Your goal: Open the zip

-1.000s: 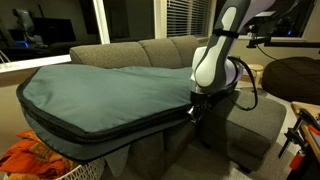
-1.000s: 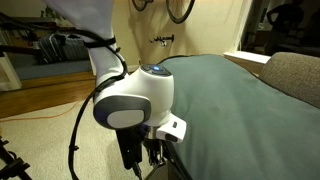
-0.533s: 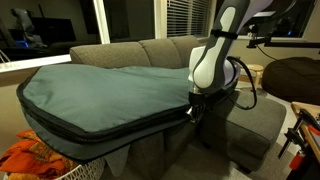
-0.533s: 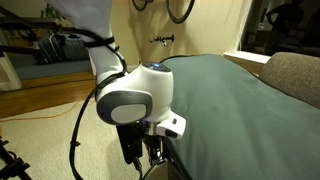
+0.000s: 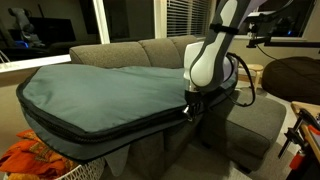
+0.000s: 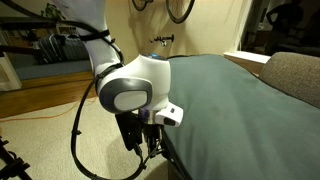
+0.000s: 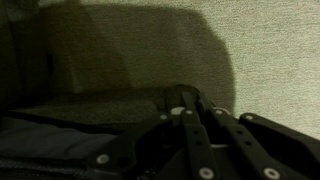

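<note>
A very large teal-green padded bag [image 5: 100, 95] lies across a grey sofa [image 5: 150, 50]. The zip [image 5: 110, 131] is a dark line with black trim along the bag's front side edge. My gripper [image 5: 190, 112] hangs at the right end of that edge, below the white wrist. From the opposite side the gripper [image 6: 150, 165] sits low against the bag [image 6: 230, 100] at its dark rim. In the dim wrist view the gripper [image 7: 180, 95] has its black fingers closed together on a small dark piece at the zip [image 7: 45, 140]. The pull itself is too dark to make out.
The sofa's backrest [image 6: 295, 75] rises behind the bag. An orange cloth [image 5: 30, 155] lies in a white basket by the bag's near corner. A brown cushion [image 5: 295, 75] and a desk edge stand on the far side of the arm. Black cables [image 6: 80, 140] loop beside the wrist.
The wrist and gripper have shifted a little along the bag's edge, still shut. The bag has not visibly moved.
</note>
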